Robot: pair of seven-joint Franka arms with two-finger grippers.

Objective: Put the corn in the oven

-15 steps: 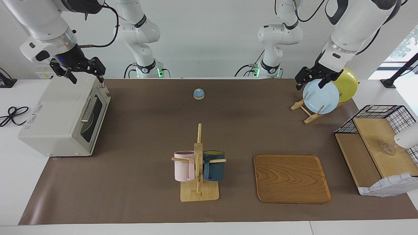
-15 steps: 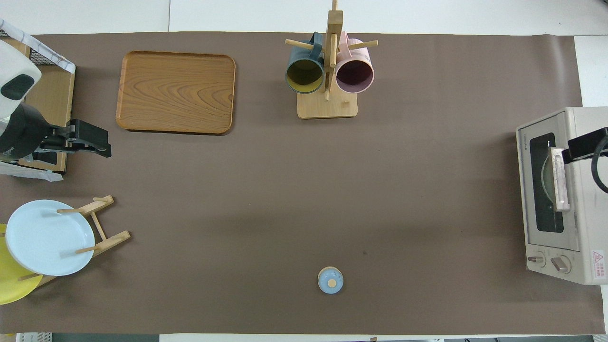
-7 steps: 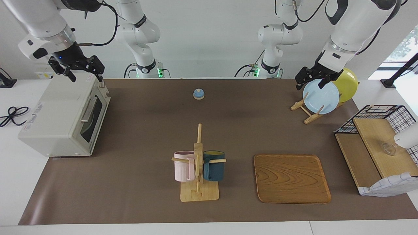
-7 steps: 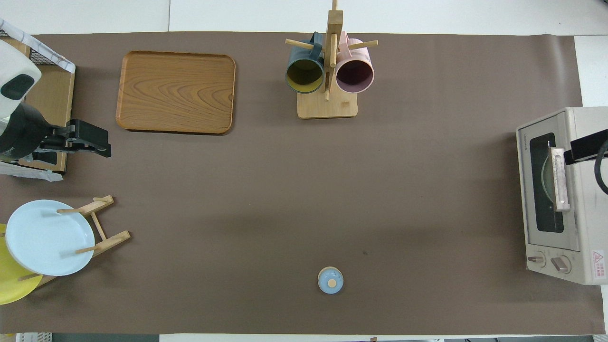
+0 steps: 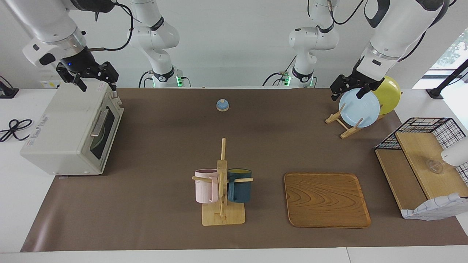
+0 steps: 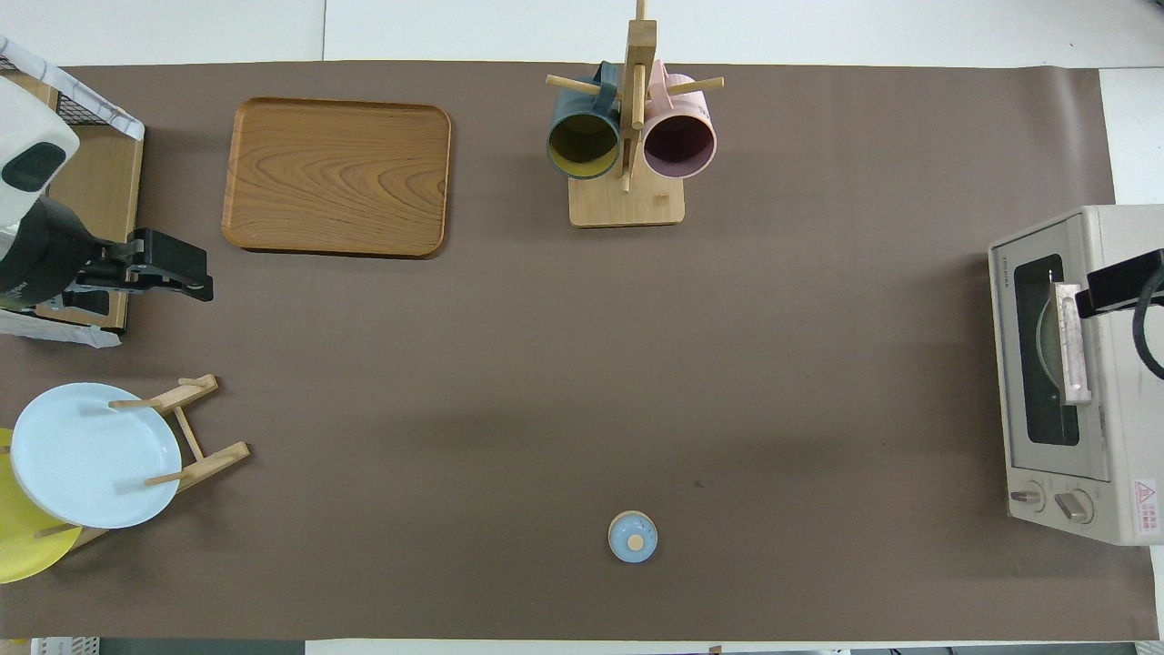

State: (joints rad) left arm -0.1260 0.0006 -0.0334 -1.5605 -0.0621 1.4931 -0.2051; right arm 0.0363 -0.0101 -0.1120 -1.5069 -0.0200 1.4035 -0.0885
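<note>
Off-white oven [image 5: 69, 131] is seen shut at the right arm's end of the table; corn cannot be made out. Right gripper [image 5: 95, 81] is held spread and empty over the oven's top. Left gripper [image 5: 349, 89], spread, is held high above the table between the plate rack and the wooden tray.

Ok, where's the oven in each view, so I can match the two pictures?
Facing view: the oven stands at the picture's left edge, door shut.
Overhead view: the oven stands at the right edge, partly cut off.
Shared landmark: the mug rack, farther from the robots, mid-table.
</note>
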